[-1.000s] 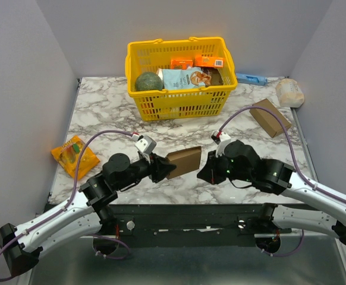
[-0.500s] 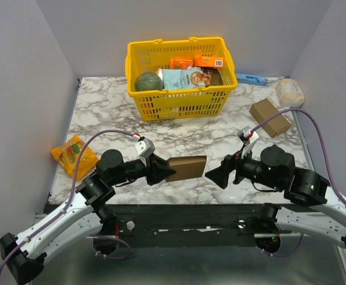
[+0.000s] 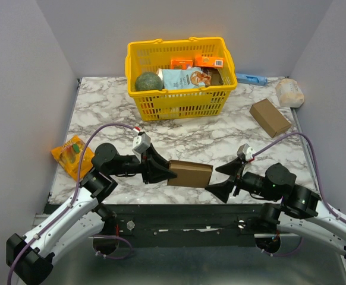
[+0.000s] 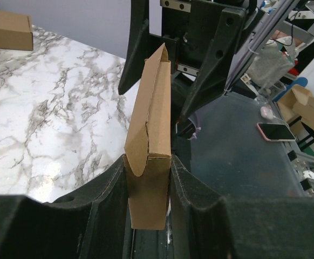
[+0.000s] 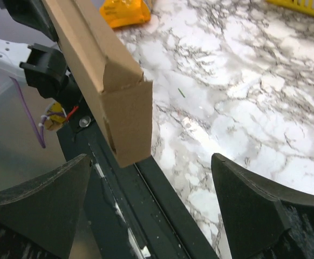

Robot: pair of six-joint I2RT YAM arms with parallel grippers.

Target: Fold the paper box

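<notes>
The paper box [image 3: 190,174] is a thin brown cardboard piece, folded into a flat slab, held edge-up above the table's near edge. My left gripper [image 3: 166,173] is shut on its left end; in the left wrist view the box [image 4: 151,135] stands clamped between my fingers [image 4: 106,199]. My right gripper [image 3: 222,179] is open, just right of the box's free end and not touching it. In the right wrist view the box's end [image 5: 122,116] hangs between and ahead of my spread fingertips [image 5: 243,189].
A yellow basket [image 3: 181,101] with groceries stands at the back centre. A thick brown carton [image 3: 270,117] and a white roll [image 3: 290,92] lie at the right, an orange snack packet [image 3: 72,153] at the left edge. A black rail [image 3: 185,217] runs along the near edge.
</notes>
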